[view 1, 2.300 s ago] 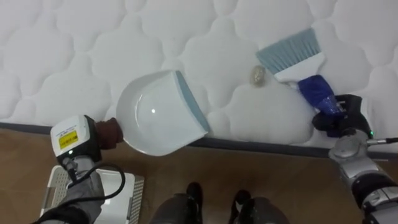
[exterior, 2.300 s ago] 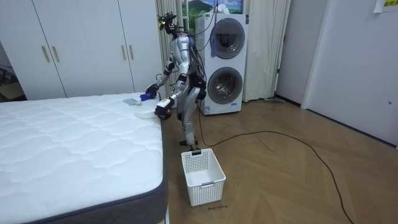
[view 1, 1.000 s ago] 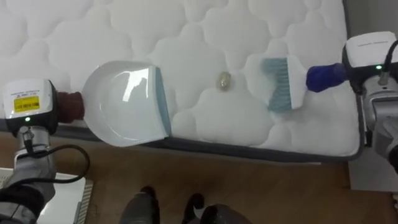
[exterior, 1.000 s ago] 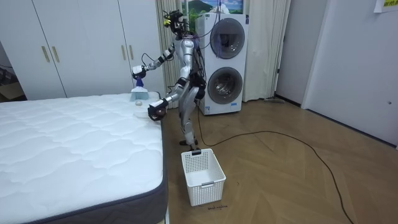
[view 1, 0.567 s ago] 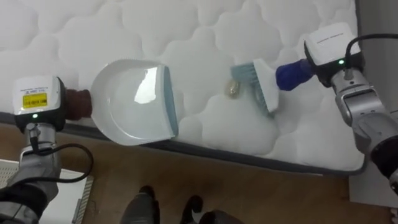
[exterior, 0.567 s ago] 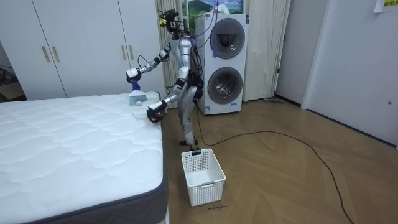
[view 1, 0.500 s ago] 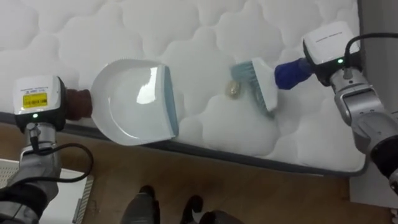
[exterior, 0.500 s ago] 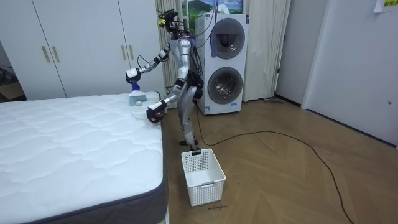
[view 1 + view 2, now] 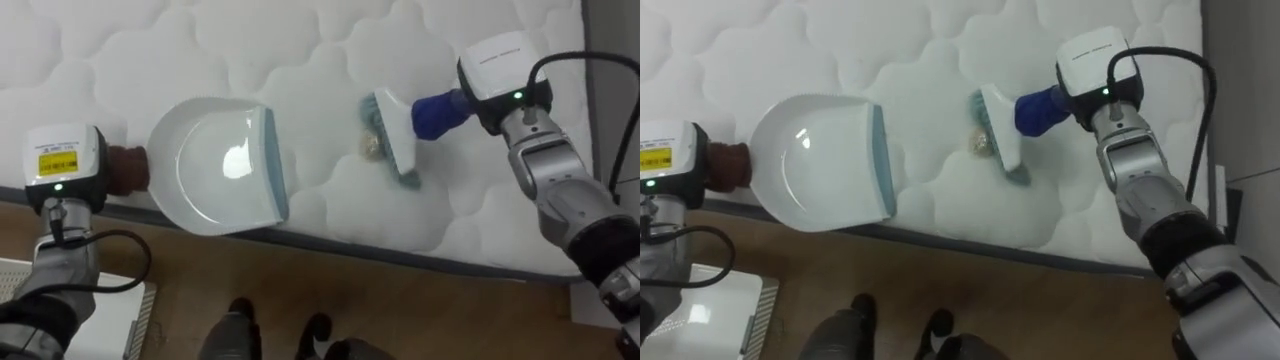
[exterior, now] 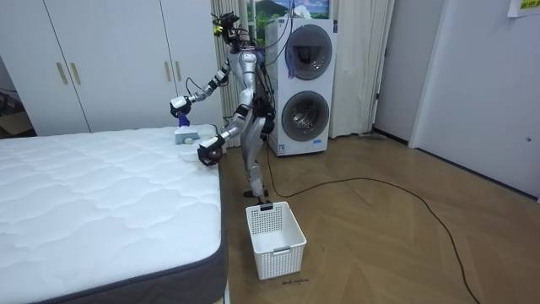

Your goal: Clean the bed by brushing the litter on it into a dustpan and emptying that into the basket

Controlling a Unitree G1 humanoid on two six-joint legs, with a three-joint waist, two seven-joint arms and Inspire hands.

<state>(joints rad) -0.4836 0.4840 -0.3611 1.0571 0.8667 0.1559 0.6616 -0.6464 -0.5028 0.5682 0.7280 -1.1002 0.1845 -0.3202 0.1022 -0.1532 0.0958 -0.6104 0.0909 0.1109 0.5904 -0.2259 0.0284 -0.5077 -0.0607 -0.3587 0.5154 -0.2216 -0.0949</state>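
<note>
Right hand (image 9: 503, 72) clasping one brush (image 9: 394, 130), left hand (image 9: 62, 168) clasping one dustpan (image 9: 215, 165), one crumb (image 9: 370, 146) between

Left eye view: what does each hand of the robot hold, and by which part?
The left hand holds the white dustpan by its brown handle; the right hand holds the brush by its blue handle.

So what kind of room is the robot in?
Probably a bedroom that also holds the laundry: there is a big white quilted mattress, tall white wardrobe doors behind it, and two white front-loading laundry machines stacked by the wall.
</note>
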